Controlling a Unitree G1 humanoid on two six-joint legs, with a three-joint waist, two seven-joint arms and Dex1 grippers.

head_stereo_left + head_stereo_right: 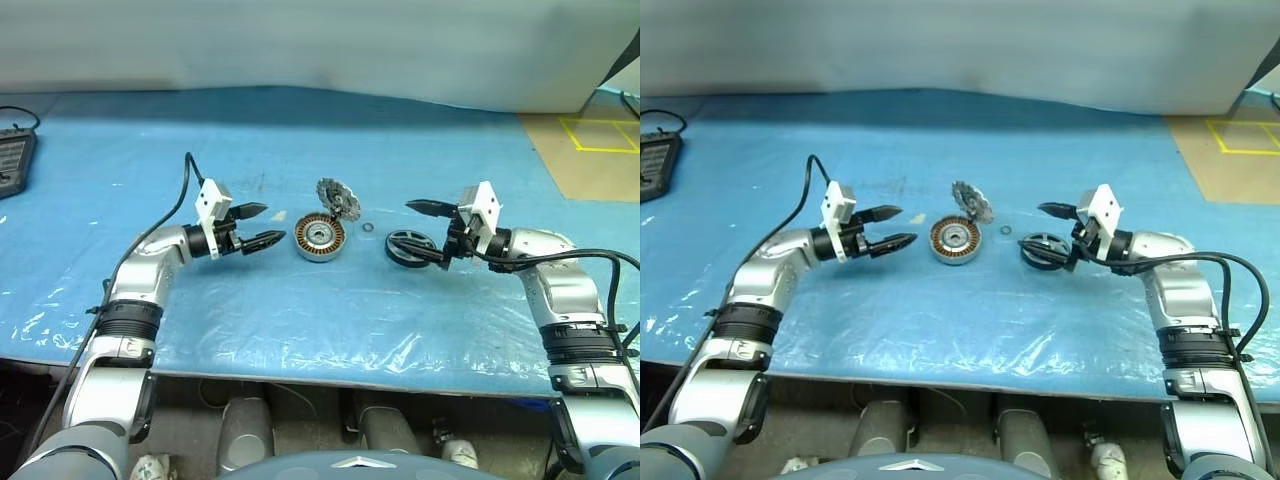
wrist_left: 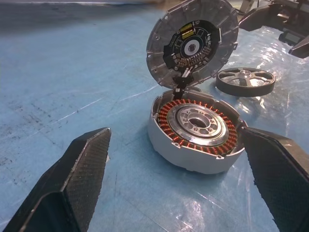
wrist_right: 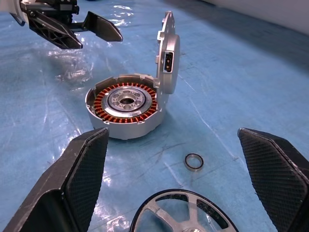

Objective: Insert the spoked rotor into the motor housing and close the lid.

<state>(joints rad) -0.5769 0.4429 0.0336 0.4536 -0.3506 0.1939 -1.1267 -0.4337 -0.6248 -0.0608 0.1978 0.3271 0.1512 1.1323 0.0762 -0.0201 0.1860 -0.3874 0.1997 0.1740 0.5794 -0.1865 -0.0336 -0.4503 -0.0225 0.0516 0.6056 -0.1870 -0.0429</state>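
lid [image 2: 192, 44] stands hinged up, leaving motor housing [image 1: 320, 237] ready; spoked rotor [image 1: 410, 247] lies right, where right claw [image 1: 428, 235] gapes above it; left claw [image 1: 258, 226] gapes empty.

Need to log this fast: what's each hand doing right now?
Left hand: open, holding nothing.
Right hand: open, holding nothing.

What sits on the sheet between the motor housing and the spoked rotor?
A small loose metal ring lies between the motor housing and the spoked rotor, touching neither; the right wrist view shows it.
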